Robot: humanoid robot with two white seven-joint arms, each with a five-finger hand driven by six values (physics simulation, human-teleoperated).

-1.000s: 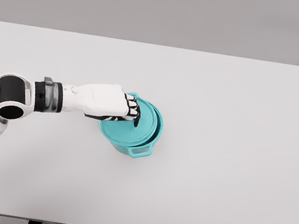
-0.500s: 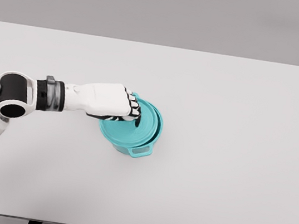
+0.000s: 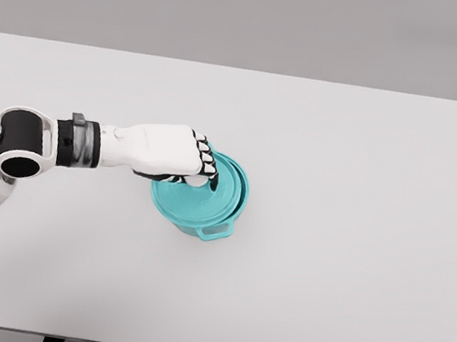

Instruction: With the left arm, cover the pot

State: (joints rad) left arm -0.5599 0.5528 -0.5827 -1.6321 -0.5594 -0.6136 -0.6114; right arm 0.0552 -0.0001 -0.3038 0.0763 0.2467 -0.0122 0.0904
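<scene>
1. A big white table (image 3: 355,242) fills most of the head view. It is flat and plain. Its far edge runs straight across the top of the view.
2. Behind the table there is a plain gray wall (image 3: 252,15).
3. Under the near edge of the table, two small dark bits show, one at the left and one at the right. I cannot tell what they are.
4. A teal pot (image 3: 201,218) sits on the table, a bit left of the middle. It is round. A small loop handle sticks out of its near side, toward the robot.
5. A teal lid (image 3: 227,190) is on top of the pot. It sits tipped and looks pushed a little to the left, so it does not lie flat on the rim.
6. I cannot see inside the pot, because the lid and the hand hide it.
7. The left hand (image 3: 166,153) comes in from the left on a white arm with a black and gray wrist. It is over the left part of the lid.
8. Its fingers (image 3: 204,160) are curled down and are letting go of the lid. The knob partly shows under them.
</scene>
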